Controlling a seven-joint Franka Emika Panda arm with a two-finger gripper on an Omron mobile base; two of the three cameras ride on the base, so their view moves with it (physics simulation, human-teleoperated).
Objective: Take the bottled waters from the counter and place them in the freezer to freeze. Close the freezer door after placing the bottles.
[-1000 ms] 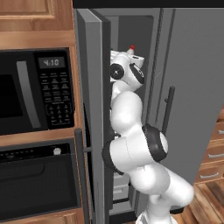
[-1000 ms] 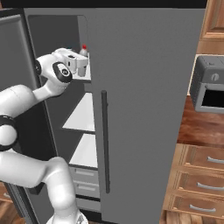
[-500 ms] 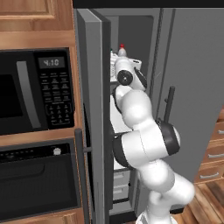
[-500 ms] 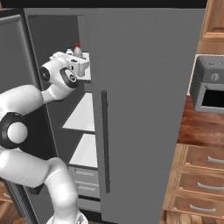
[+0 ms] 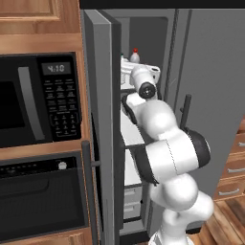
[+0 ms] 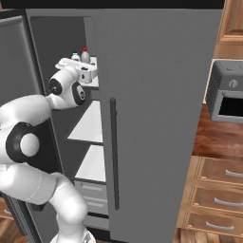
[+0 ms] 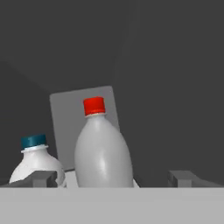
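Arm: reaches from the base into the open freezer (image 6: 71, 42), past the freezer door (image 5: 101, 119) standing ajar.
Tool (image 7: 111, 178): spread wide, holding nothing, fingertips (image 7: 41, 178) either side of the red-capped bottle, apart from it.
Red-capped bottle (image 7: 103, 148): upright on the freezer's top shelf (image 6: 95, 80), just beyond the tool.
Teal-capped bottle (image 7: 36, 159): upright on the same shelf, just beside the red-capped one.
Back wall: dark grey, with a lighter grey panel (image 7: 70, 113) behind the red-capped bottle.
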